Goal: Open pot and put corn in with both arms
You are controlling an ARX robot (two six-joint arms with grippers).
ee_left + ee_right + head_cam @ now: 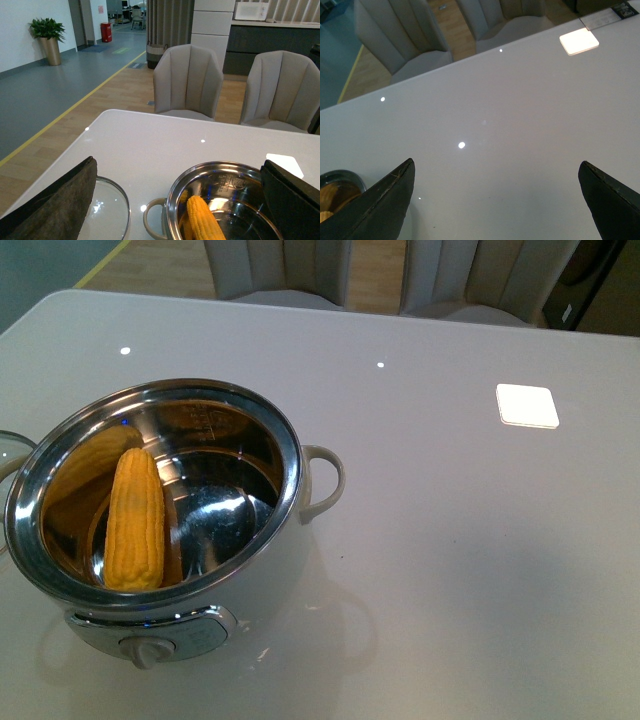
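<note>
A glossy white table [450,540] with a smooth, reflective top fills the front view, and two grey padded chairs [187,80] are seen beyond its far edge. At the near left of the table stands the large round pot [155,530], white-bodied with a polished steel interior, a loop side handle and a front dial knob; its lid is off. A ribbed yellow corn cob [135,520] is laid inside the pot, leaning against the left wall, where its reflection is mirrored. A clear glass lid [107,212] rests just left of the pot, partly cut off. The left gripper [177,200] is spread wide and holds nothing; the right gripper [495,200] is likewise wide open and empty above bare table. Only the dark fingertips are shown.
</note>
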